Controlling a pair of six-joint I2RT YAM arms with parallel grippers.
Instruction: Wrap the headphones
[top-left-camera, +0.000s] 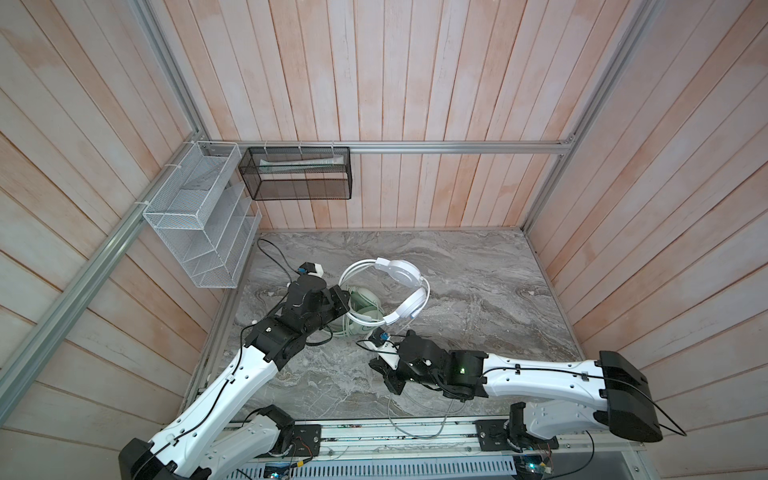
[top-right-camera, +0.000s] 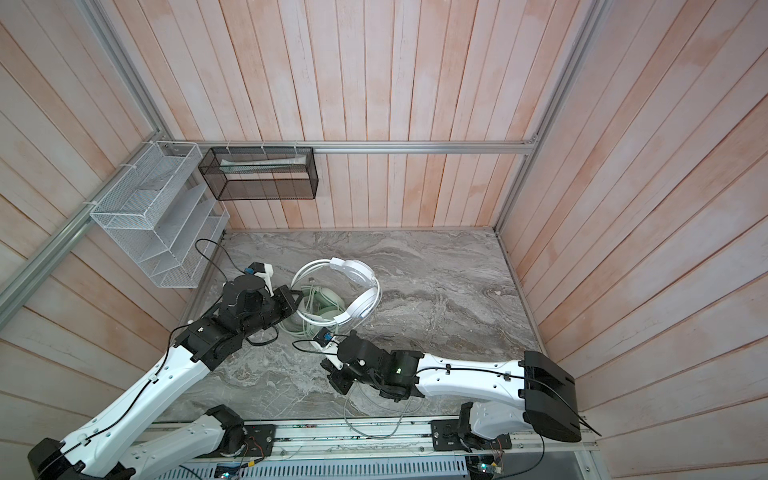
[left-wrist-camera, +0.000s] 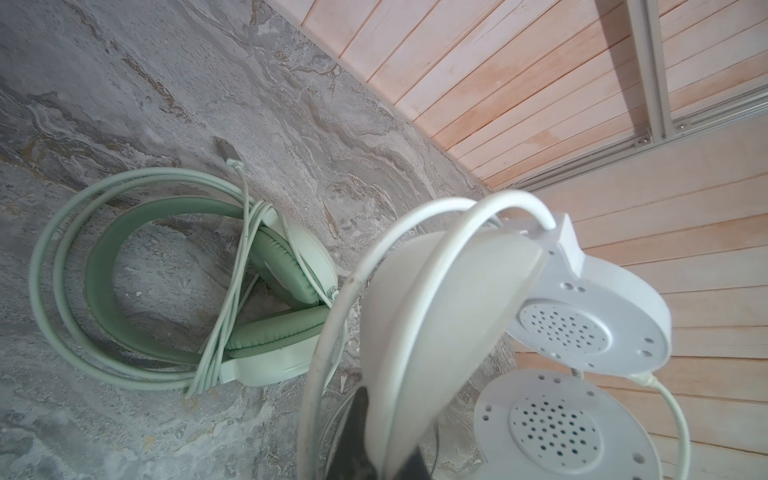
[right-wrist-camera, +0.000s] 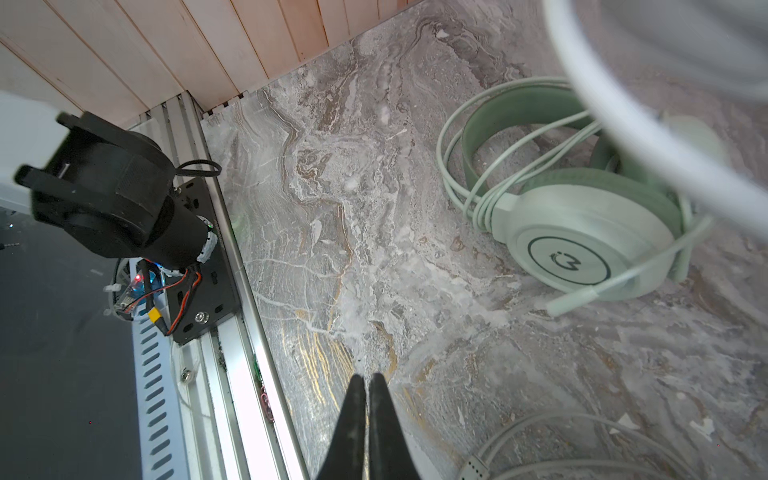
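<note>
Trailing off the near edge, a loose grey-white cord (right-wrist-camera: 536, 420) loops over the front rail (top-left-camera: 374, 432); I judge it the likeliest snag, catching on the rail or an arm base once winding pulls it taut. Just above it the right end effector (right-wrist-camera: 368, 399) has its fingers pressed together with nothing visible between them, so if it has no cord, any turn would wrap nothing.

Beyond lies the mint-green headset (right-wrist-camera: 573, 245), flat on the tabletop (top-left-camera: 478, 282) with its own cord coiled round the band. The white headset (left-wrist-camera: 582, 328) hangs partly over it, its padded headband clamped in the left end effector (left-wrist-camera: 388, 432). That pinch on soft padding could slip, and the swinging cups or dangling cord could hook the mint coils and drag them loose.

The tabletop is grey veined marble-look, smooth, so things slide easily. Pale wooden plank walls (top-left-camera: 415, 83) close three sides; a white wire rack (top-left-camera: 199, 232) and a black mesh basket (top-left-camera: 299, 174) hang far back.
</note>
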